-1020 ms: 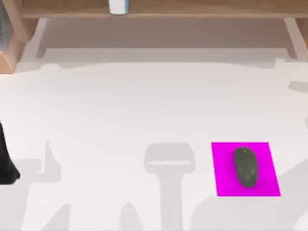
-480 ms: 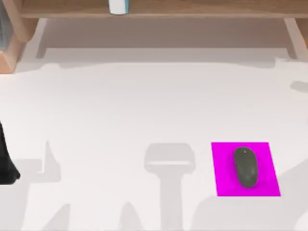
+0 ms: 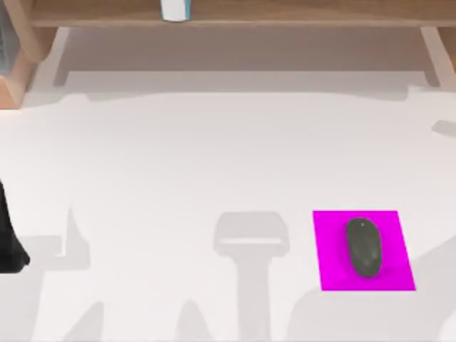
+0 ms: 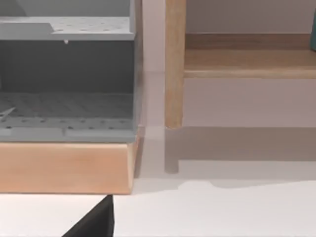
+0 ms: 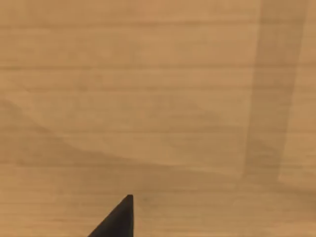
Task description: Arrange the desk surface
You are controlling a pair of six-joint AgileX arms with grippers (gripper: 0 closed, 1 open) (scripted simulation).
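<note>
Nothing on the white tabletop (image 3: 178, 157) has moved since the earlier frame. Toward its right, a dark computer mouse (image 3: 364, 246) lies on a magenta mouse pad (image 3: 331, 267). A tan wooden shelf (image 3: 285, 14) spans the far edge. Left arm (image 3: 8, 239) sits at the left edge; whether either tool is released or clenched cannot be told.

- The top view looks straight down from above the desk surface (image 3: 178, 157), with the wooden shelf (image 3: 285, 14) along the upper edge of the frame.
- The left wrist view sits low and near, facing level across the white top toward the shelf's upright post (image 4: 174, 64).
- The right wrist view is pressed close to tan wood grain (image 5: 148, 98).
- The top and left wrist views share the shelf and the white top.
</note>
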